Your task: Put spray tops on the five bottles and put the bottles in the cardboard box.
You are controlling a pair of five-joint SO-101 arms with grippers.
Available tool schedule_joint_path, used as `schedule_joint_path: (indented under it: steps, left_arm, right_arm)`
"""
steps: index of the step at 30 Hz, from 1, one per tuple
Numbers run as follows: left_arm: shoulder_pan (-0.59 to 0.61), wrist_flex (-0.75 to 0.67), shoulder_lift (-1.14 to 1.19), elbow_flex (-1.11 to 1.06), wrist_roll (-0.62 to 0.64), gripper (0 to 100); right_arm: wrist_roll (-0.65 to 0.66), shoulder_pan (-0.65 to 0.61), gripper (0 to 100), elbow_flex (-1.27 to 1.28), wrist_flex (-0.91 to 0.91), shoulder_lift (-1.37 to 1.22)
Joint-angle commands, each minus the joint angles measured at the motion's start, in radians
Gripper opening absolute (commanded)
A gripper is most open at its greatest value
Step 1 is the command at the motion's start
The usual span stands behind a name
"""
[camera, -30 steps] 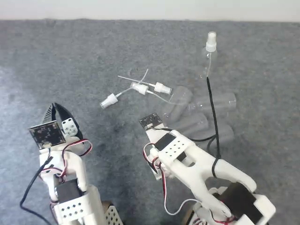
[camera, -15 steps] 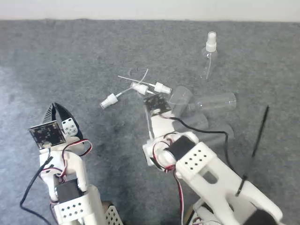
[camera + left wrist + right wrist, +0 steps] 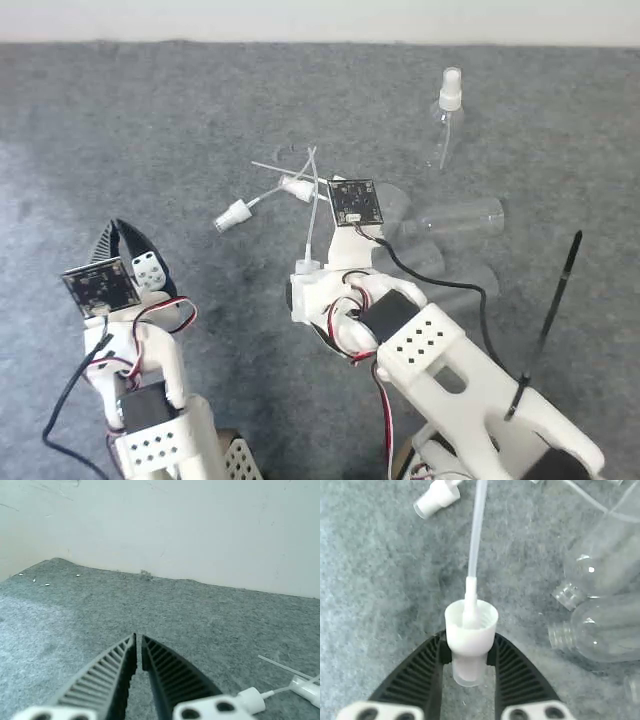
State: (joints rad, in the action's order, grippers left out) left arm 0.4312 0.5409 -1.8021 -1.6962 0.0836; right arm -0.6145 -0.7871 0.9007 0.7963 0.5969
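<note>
My right gripper is shut on a white spray top, cap toward the camera, its thin tube pointing away. In the high view this spray top sits at the right gripper, just left of several clear uncapped bottles lying in a pile. Two open bottle necks lie close beside the held top. One bottle with a spray top stands upright at the back. Loose spray tops lie on the carpet. My left gripper is shut and holds nothing, near the front left.
Grey carpet covers the table, with a pale wall along its far edge. Two loose spray tops lie beyond the left gripper. A black cable arcs off the right arm at the right.
My right arm has pushed forward and turned toward the bottle pile; the held spray top and its tube have come out from under the arm. The left arm has kept still.
</note>
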Motion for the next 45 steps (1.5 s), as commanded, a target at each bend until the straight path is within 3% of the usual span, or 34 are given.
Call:
schedule_joint_path:
  steps: [1,4,7,15,18,24,31,39,45]
  left_arm:
    - [0.002,0.005,-0.014,0.012,-0.008,1]
    - [0.002,0.005,-0.014,0.012,-0.008,1]
    - [0.002,0.005,-0.014,0.012,-0.008,1]
    - [0.002,0.005,-0.014,0.012,-0.008,1]
    - [0.002,0.005,-0.014,0.012,-0.008,1]
    - [0.002,0.005,-0.014,0.012,-0.008,1]
    - [0.002,0.005,-0.014,0.012,-0.008,1]
    - [0.006,0.005,-0.014,0.012,-0.009,1]
    - [0.046,-0.002,-0.017,0.012,-0.009,1]
  right_arm:
    - [-0.009,0.01,7.3,-0.037,-0.028,-0.039]
    - [-0.012,0.007,20.3,-0.043,-0.028,-0.073]
    - [-0.005,0.007,23.4,-0.066,-0.019,-0.076]
    - [0.175,0.016,2.1,-0.239,0.108,-0.077]
    - [0.341,0.056,2.2,-0.284,0.122,-0.084]
    - [0.885,0.128,2.7,-0.31,0.13,-0.088]
    - [0.985,0.131,3.5,-0.311,0.128,-0.114]
    - [1.18,0.133,31.4,-0.377,0.128,-0.346]
    - [1.309,0.128,33.7,-0.477,0.13,-0.503]
